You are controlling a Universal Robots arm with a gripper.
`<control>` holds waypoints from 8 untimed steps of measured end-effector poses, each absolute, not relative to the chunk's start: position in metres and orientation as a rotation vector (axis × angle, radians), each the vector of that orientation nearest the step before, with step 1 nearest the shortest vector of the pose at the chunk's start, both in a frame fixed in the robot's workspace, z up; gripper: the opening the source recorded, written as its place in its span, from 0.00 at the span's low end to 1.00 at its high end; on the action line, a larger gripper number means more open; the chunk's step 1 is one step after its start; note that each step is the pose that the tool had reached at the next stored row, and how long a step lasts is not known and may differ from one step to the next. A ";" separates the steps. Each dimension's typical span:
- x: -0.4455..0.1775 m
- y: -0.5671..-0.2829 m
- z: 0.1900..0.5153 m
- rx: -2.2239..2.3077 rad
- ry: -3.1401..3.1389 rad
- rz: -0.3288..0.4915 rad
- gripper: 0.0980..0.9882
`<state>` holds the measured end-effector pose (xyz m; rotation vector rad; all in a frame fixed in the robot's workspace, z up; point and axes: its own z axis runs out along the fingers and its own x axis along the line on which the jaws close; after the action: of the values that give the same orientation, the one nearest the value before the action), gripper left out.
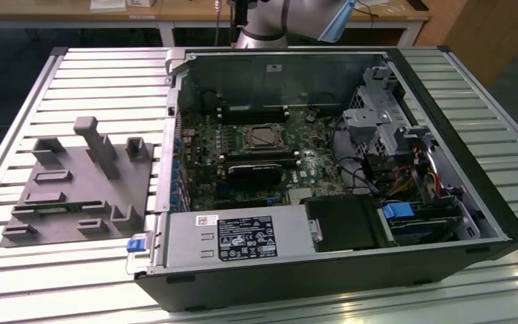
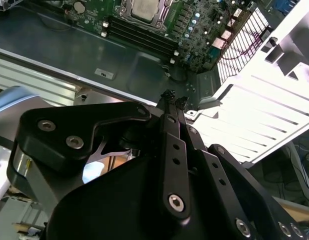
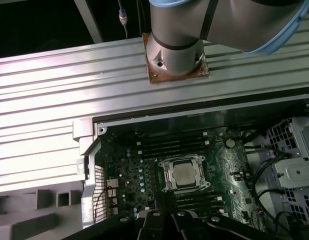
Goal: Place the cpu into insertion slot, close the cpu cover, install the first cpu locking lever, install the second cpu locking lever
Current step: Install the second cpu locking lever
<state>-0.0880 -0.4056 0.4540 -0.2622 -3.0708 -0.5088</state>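
We see a grey arm (image 3: 177,45) with a pale blue ring, and a black gripper (image 2: 174,102) (silver screws).

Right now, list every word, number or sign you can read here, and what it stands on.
No text can be quoted.
Black label on the power supply: too small to read.
White sticker beside it: too small.
Sticker on the case's inner wall: blurred.
Small label on the case panel, second wrist view: unreadable.
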 end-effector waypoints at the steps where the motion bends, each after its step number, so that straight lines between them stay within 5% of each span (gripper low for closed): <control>1: -0.088 -0.406 0.452 -0.262 -3.071 -0.509 0.00; 8: -0.088 -0.406 0.440 -0.262 -3.071 -0.509 0.00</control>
<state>-0.0879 -0.4056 0.4395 -0.2622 -3.0708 -0.5089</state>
